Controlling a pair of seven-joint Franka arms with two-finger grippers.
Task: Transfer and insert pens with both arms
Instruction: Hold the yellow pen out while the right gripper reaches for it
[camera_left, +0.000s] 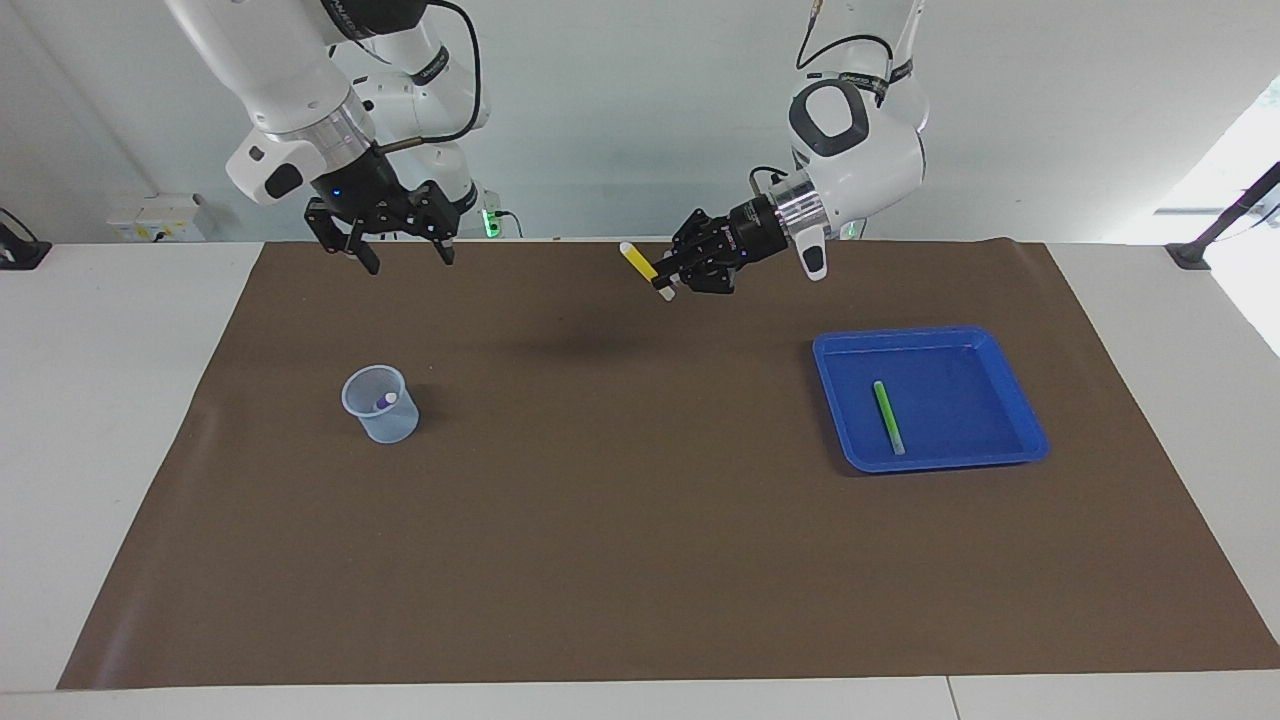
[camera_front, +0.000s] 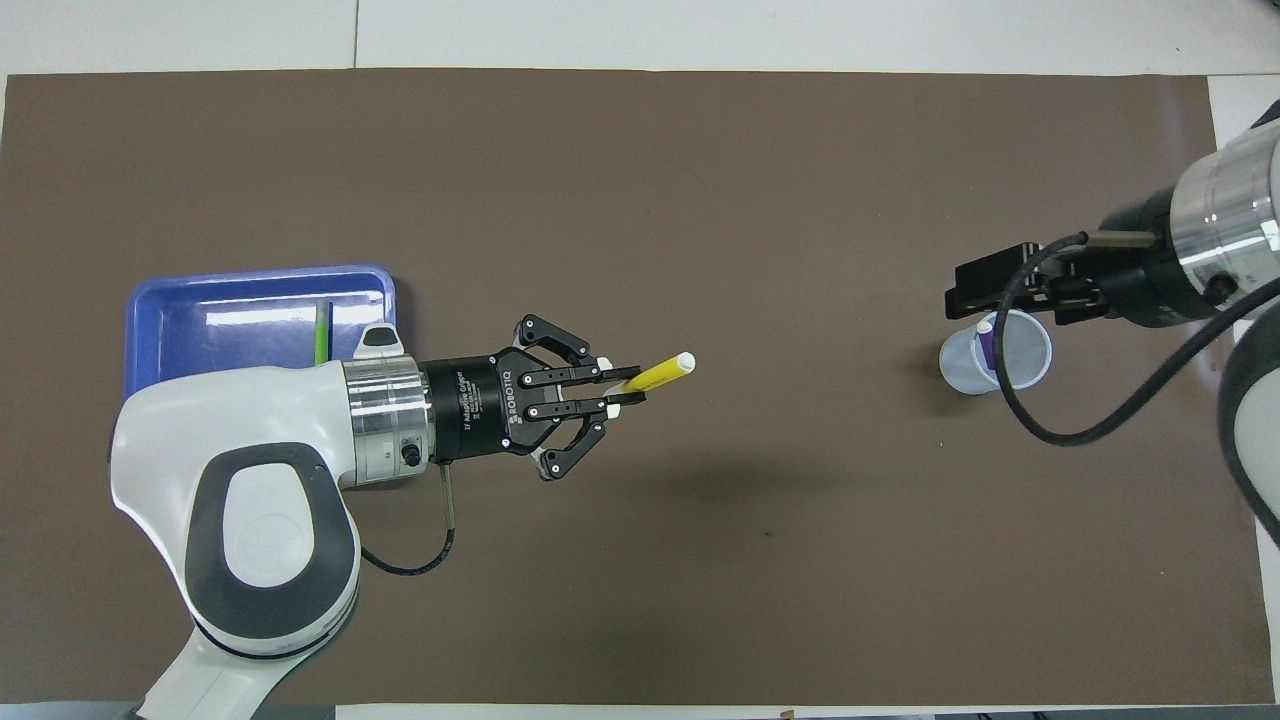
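Yellow pen (camera_left: 638, 263) with a whitish end; green pen (camera_left: 888, 417) in the blue tray (camera_left: 1010, 375); brown mat (camera_left: 640, 550); translucent bluish cup (camera_left: 380, 405).

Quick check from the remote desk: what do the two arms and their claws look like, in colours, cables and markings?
Both arms are glossy white with dark grey joint panels and silver wrist rings. The left claw is black, with linked two-finger jaws and white "ROBOTIQ" lettering on its body; a thin black cable loops under its wrist. The right claw is black too, with a small blue light above it and a thicker black cable.
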